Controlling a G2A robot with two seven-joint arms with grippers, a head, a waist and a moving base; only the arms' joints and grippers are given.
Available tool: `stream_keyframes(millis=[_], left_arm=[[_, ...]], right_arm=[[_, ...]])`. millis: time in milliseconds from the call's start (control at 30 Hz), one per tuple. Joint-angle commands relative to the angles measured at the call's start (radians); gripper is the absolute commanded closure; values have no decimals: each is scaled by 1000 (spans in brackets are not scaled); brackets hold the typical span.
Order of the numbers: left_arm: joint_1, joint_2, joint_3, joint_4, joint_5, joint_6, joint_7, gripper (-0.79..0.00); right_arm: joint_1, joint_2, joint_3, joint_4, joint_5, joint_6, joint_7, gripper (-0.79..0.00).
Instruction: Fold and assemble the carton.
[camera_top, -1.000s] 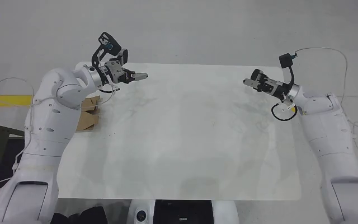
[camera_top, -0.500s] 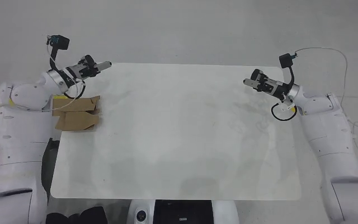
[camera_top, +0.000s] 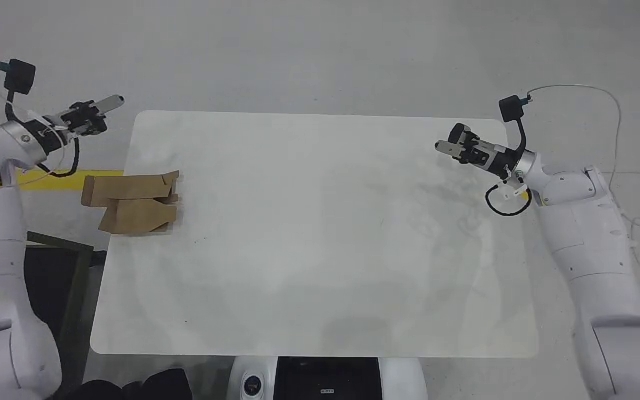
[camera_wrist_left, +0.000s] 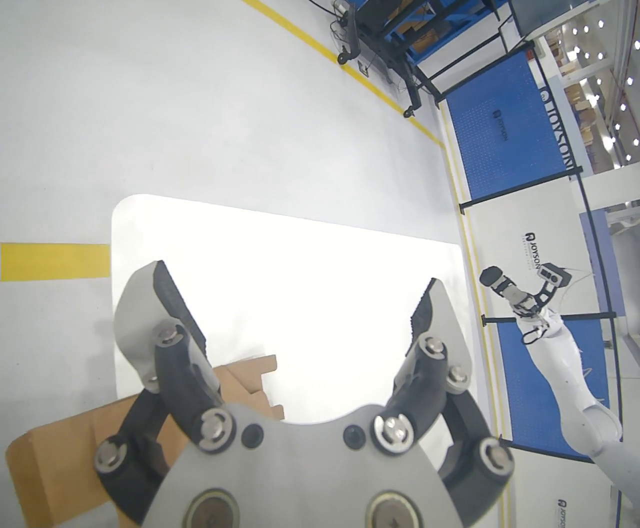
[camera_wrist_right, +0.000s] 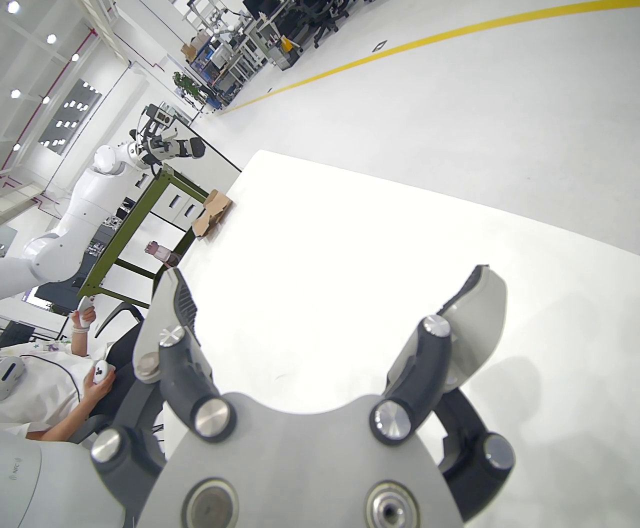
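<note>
Still flat, brown carton (camera_top: 133, 202), unfolded

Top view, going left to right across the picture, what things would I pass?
yellow floor stripe → carton → right tool. The left tool shares the carton's stretch of the picture, so it is left out of the order.

Flattened carton (camera_top: 132, 202) on table (camera_top: 320, 260), at left edge and overhanging it. Left gripper (camera_top: 112, 101) just off far-left corner; right gripper (camera_top: 441, 147) above far-right area.
</note>
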Motion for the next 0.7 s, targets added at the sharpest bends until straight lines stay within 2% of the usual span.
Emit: stream_keyframes(millis=[0,133,400,567,667], left_arm=[[-11,13,-19,30,27,4,-7,-785],[-26,40,-46,87,107,27,-22,-785],[-52,92,-46,167,345,48,-21,-785],[-57,113,-32,210,438,50,-18,-785],[-64,115,-9,238,442,24,-65,-785]], right_arm=[[0,0,0,0,0,0,0,-785],[0,0,0,0,0,0,0,-785],[0,0,0,0,0,0,0,-785],[0,0,0,0,0,0,0,-785],[0,0,0,0,0,0,0,-785]])
